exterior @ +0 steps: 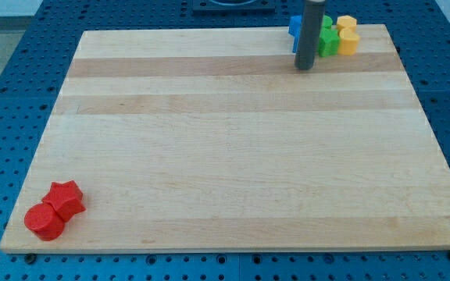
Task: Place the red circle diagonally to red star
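Red circle (pixel 44 221) sits bottom-left of board, touching red star (pixel 66 198) up-right of it. Prob light, stiff, slides easy; push on flat side, no grip possible. My tip (pixel 305 67), plain rod w/ nothing held, far off by blue/green/yellow blocks (pixel 336 36) top-right.

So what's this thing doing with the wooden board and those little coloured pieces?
A robot arm pushes small blocks around a wooden board with a dark rod. Right now my tip is at the view's top, beside a cluster of blue, green and yellow blocks. The red circle and red star it is meant to arrange sit touching, diagonal to each other, far away in the view's bottom left corner.
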Controlling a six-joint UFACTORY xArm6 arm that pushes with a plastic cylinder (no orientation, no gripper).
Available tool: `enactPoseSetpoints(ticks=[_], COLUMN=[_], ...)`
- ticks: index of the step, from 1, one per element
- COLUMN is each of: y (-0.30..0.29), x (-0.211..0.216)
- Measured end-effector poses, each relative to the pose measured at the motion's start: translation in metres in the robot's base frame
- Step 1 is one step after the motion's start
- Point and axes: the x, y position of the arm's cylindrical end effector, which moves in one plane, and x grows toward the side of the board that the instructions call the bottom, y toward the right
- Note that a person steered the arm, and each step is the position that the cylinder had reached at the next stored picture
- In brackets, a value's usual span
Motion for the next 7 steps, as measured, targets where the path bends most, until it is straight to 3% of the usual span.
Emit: enactPoseSetpoints(ticks=[2, 3, 4, 6, 7], y=[0.0, 0.0, 0.0, -0.03, -0.08], x=[0.135, 0.167, 0.166, 0.12, 0.094])
